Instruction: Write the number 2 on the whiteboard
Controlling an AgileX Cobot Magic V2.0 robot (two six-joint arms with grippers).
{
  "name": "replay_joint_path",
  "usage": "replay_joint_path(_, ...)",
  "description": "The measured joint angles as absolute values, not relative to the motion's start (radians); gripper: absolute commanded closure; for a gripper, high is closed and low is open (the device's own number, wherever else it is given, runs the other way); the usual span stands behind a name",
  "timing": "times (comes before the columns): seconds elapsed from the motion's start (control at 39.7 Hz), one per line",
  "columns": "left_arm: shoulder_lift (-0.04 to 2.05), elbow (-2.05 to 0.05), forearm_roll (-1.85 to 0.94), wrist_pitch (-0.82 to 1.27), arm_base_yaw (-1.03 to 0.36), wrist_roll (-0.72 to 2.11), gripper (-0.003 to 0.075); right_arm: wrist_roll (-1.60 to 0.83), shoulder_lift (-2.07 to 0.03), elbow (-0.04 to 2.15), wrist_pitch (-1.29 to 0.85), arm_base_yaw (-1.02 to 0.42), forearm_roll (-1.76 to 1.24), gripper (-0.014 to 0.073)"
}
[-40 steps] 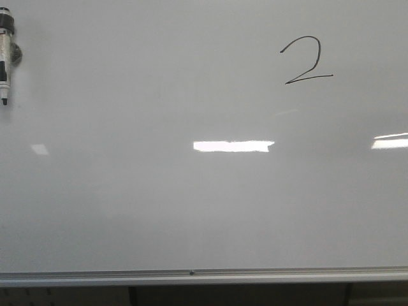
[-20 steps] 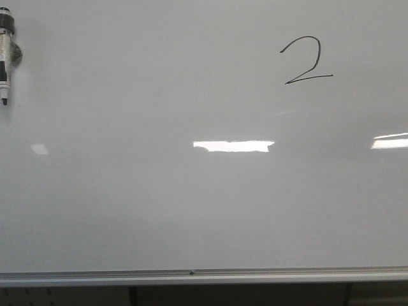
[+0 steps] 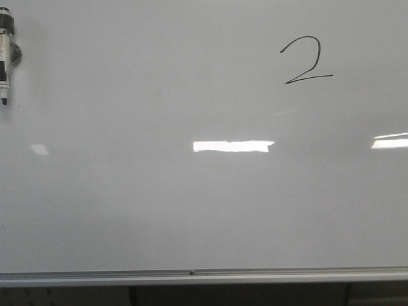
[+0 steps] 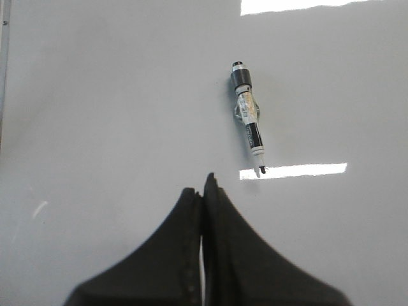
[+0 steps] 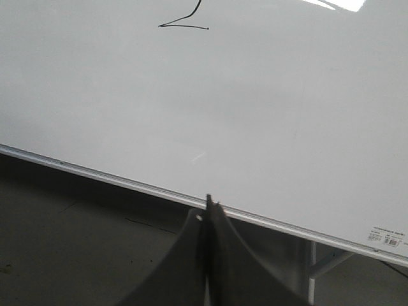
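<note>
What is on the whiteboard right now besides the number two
On the whiteboard, besides the number 2 at upper right, a marker clings at the upper left edge, tip down. The rest shows only light reflections and a barcode label at the lower right corner. The marker's own mount is partly visible behind it.

left gripper jaws closed, empty; marker on whiteboard, apart from fingertips

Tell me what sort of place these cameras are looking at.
Probably an office or lab room: a large wall-type whiteboard with a metal rail, a marker stuck on it, a handwritten number 2, and ceiling-light reflections.
</note>
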State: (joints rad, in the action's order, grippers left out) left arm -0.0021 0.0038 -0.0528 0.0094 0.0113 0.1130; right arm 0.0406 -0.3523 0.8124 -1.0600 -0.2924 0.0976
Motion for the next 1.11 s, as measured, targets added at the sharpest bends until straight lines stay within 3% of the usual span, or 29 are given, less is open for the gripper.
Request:
replay_joint_path(0.28,-0.002,0.004,-0.053,0.009,0.011,0.111,0.074,0.041,-0.315,0.795,-1.023,-0.259,0.096,0.0662)
replay_joint_path(0.71,-0.002,0.004,-0.053,0.009,0.011,0.111,0.074,0.041,-0.101,0.313,-0.453,-0.029,0.022,0.0662)
replay_joint_path(1.11,-0.002,0.004,-0.053,0.009,0.011,0.111,0.074,0.041,0.009,0.009,-0.148,0.011,0.019,0.0662)
